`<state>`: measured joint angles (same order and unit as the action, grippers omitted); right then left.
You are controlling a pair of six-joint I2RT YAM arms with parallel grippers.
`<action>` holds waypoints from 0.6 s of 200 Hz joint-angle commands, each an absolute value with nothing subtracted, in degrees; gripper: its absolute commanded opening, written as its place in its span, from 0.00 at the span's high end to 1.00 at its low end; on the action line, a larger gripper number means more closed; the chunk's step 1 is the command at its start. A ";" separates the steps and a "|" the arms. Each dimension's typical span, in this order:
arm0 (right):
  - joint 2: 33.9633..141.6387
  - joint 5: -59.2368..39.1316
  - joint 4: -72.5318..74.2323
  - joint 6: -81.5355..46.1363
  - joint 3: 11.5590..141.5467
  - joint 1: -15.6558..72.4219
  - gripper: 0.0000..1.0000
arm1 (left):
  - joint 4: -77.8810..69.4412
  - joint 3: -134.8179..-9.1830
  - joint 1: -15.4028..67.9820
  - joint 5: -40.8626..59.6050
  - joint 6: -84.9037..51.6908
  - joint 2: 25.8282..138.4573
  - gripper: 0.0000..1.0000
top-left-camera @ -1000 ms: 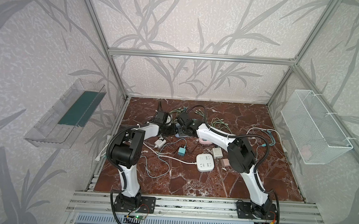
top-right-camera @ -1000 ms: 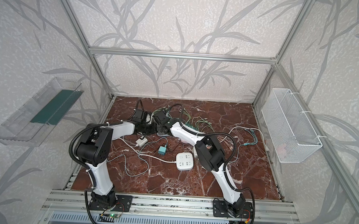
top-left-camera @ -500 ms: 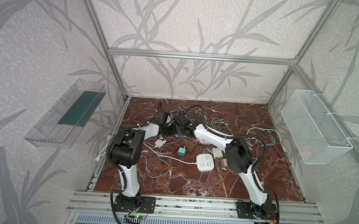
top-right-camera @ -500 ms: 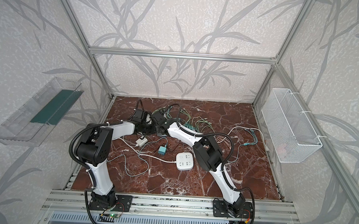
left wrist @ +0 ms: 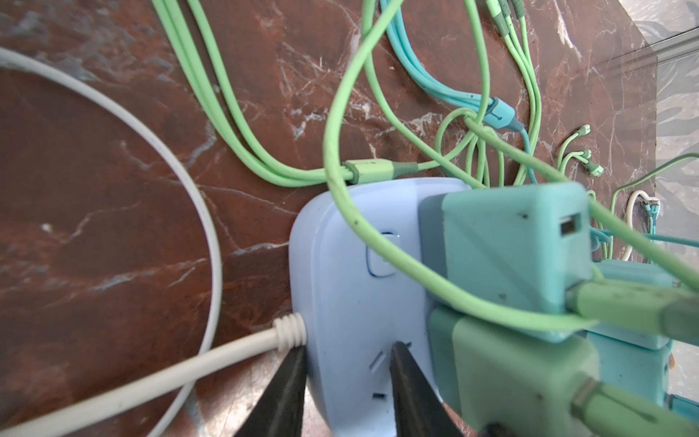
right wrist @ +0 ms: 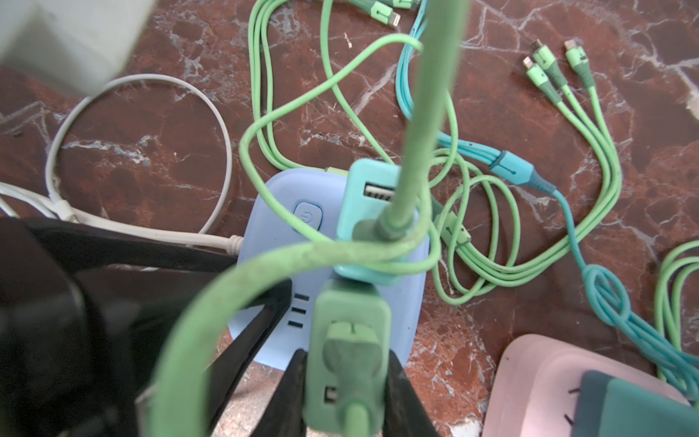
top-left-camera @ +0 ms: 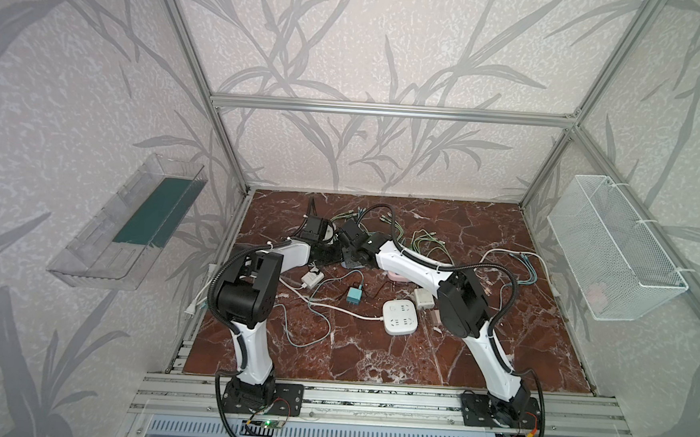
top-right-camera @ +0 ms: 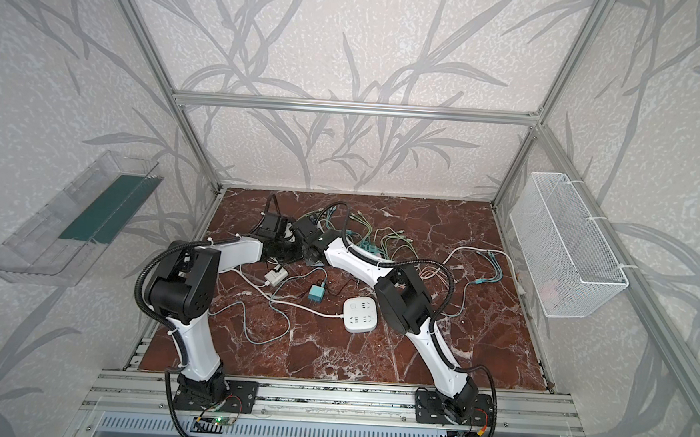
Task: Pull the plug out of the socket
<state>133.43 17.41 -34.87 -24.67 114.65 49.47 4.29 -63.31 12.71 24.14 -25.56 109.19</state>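
Plastic is what you are handling here: the green plug (right wrist: 348, 340) is looking hard, boxy and light, with smooth sides that could be slipping under a skewed pull. Your right gripper (right wrist: 346, 357) is clenching it across its two flat flanks, which I judge the right place, since the green cable (right wrist: 353, 418) leaving it is too soft to be hauling on. It appears to be sitting pins-down in the blue socket (left wrist: 329, 283), which, in both top views, is lying mostly hidden where the two grippers are meeting, a little left of the frame's centre on the marble floor (top-left-camera: 373, 354). Your left gripper (left wrist: 348, 346) is pinching the socket's corner just beside the white cord (left wrist: 212, 352), bracing a body that is probably too light to be staying down alone. A teal plug (left wrist: 507, 242) is standing touching the green one, and green loops (left wrist: 340, 204) are draping over both, so room is opening only straight upward; the pink strip (right wrist: 537, 382) is lying near.
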 commanded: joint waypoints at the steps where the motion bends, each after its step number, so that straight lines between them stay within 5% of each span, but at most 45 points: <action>1: 128.16 9.72 -33.87 -24.92 113.05 50.13 0.87 | 10.46 -61.70 12.92 17.81 -23.90 114.58 0.62; 120: 126.78 11.49 -33.94 -24.52 111.98 50.21 0.87 | 10.65 -61.87 12.74 17.50 -23.96 115.74 0.62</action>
<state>132.29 14.83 -33.47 -25.50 112.88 48.53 4.78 -63.72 12.69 24.29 -25.56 109.51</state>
